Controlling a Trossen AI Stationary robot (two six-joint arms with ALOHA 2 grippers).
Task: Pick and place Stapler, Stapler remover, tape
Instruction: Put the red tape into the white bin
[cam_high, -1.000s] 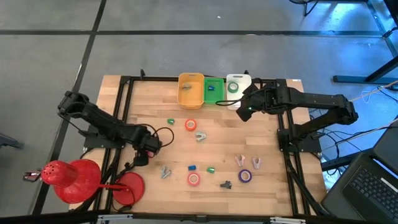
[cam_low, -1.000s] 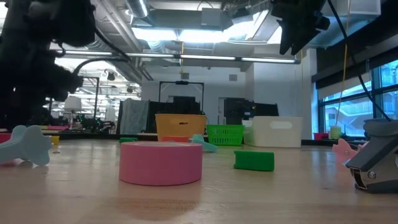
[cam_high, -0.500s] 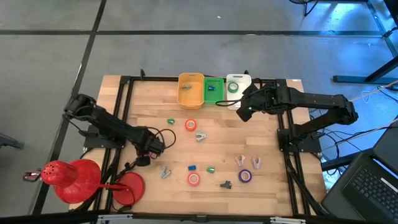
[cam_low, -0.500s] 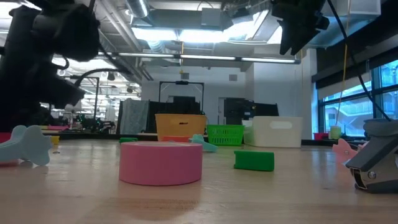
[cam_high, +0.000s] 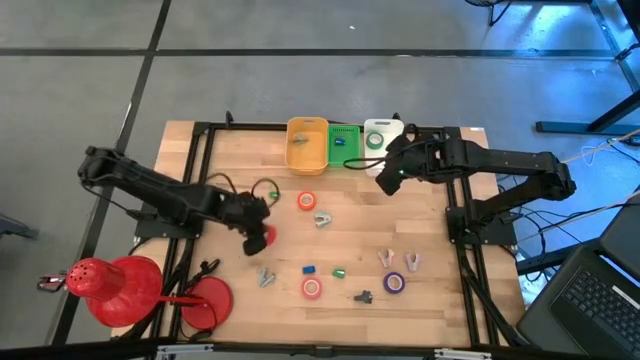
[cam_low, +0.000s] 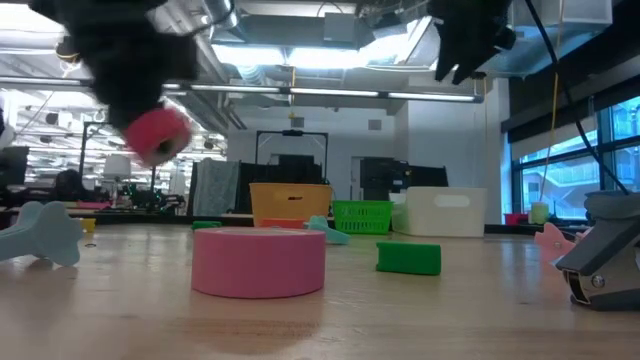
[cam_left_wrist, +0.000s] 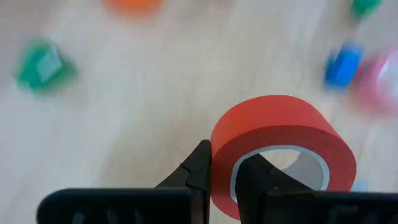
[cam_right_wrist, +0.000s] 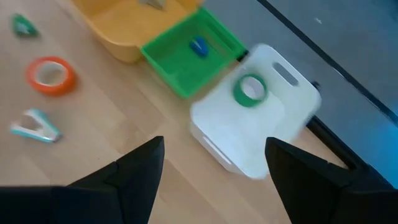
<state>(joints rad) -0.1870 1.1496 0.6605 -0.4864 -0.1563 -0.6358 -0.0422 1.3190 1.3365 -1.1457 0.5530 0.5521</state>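
Five rolls of tape are showing: a red roll gripped in the left gripper, an orange-red roll lying near the table's middle, a pink-red roll lying toward the near edge, a purple roll lying to the right of it, and a green roll resting inside the white bin. Three bins are standing in a row along the far edge: a yellow bin, a green bin holding a small blue item, and the white bin. Small staple removers and staplers are lying scattered on the wooden table; they are too small to count reliably in the high view. The left arm is reaching from the table's left side toward the centre, and its gripper is hanging above the table surface; in the left wrist view the fingers are pinching the wall of the red roll, one inside the ring and one outside, jaws narrow. In the low view that roll is hanging clear of the table. The right gripper is hovering just in front of the white bin, near the far right part of the table, with its jaws standing wide and carrying nothing.
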